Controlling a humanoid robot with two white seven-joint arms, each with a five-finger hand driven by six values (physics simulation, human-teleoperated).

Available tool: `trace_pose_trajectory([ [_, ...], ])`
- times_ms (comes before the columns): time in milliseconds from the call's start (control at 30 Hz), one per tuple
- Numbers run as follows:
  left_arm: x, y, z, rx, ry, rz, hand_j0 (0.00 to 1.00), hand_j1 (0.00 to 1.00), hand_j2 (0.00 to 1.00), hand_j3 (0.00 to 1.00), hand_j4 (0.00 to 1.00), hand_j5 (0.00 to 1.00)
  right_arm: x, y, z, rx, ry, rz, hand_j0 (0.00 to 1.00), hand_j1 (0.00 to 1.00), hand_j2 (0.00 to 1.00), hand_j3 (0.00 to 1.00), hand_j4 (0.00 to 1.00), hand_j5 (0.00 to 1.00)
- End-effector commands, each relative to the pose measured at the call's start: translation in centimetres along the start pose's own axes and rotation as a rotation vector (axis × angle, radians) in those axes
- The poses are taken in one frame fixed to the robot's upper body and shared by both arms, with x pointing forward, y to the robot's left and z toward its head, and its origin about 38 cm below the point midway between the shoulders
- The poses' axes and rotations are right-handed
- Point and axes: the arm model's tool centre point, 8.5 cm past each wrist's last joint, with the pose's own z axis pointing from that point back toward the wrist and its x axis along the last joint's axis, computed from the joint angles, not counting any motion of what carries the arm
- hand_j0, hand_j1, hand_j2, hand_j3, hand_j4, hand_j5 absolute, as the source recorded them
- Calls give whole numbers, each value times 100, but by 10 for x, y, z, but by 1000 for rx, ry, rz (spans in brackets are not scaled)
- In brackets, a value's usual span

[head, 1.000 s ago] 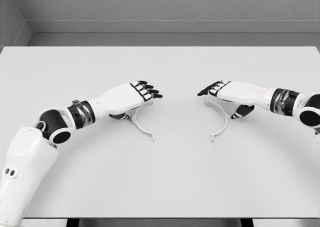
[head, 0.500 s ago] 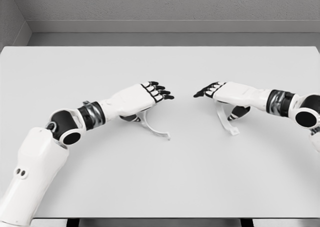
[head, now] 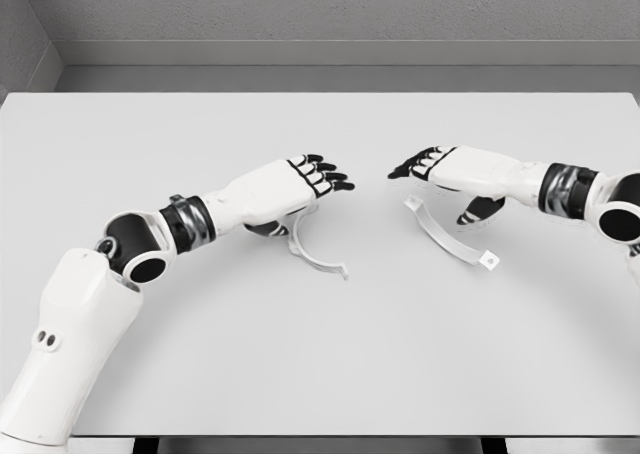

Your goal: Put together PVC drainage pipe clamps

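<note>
Grey walls close off the back of a plain white counter on which both arms work toward the middle. The left hand holds one curved white clamp half beneath its palm, the thumb tucked under while the dark-tipped fingers reach forward nearly straight; the half's free end curls out toward the centre, low over the counter. The other clamp half is clear of the right hand, its tabbed end trailing toward the near side. The two halves are well apart and do not face each other squarely.

The left grip looks shallow, pinched near one end, so its half could swivel or slip out as the hands close in. If the arcs meet while skewed, the ends will likely clash rather than mate. A free end might also drag on the counter and twist its half in the grasp.
</note>
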Motion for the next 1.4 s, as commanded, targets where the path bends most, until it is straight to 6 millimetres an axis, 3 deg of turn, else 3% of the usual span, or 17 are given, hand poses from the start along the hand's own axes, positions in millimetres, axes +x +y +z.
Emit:
trace_pose_trajectory([
  [0,-3,2,3,10,8,6,100,100,100,100,100,100,-9,-7,12,-14,32,3,100,100,100,100,100,100],
  [133,-3,3,4,13,7,8,100,100,100,100,100,100,-23,-16,30,-33,79,9,100,100,100,100,100,100],
  [200,-1,6,4,23,1,5,100,100,100,100,100,100,-32,-19,50,-28,116,27,100,100,100,100,100,100],
  [300,-1,6,4,23,1,3,100,100,100,100,100,100,-38,-15,72,16,111,72,100,100,100,100,100,100],
  [367,-1,6,4,24,1,2,100,100,100,100,100,100,-37,-8,76,37,99,80,100,100,100,100,100,100],
  [533,-2,7,5,23,1,0,100,100,100,100,100,100,-30,0,71,52,54,88,100,100,100,100,100,100],
  [600,-3,7,6,22,4,1,100,100,100,100,100,100,-17,-1,69,54,23,115,100,100,100,100,100,100],
  [733,-11,9,20,19,31,-20,100,100,100,100,100,100,-15,1,73,58,16,113,100,100,100,100,100,100],
  [900,-21,7,33,-3,55,-37,100,100,100,100,100,100,3,15,71,78,-32,108,100,100,100,100,100,100],
  [1000,-25,8,38,-3,69,-39,100,100,100,100,100,100,26,17,66,74,-91,135,100,100,100,100,100,100],
  [1367,-26,9,39,-2,71,-41,100,100,100,100,100,100,49,37,51,110,-164,128,100,100,100,100,100,100],
])
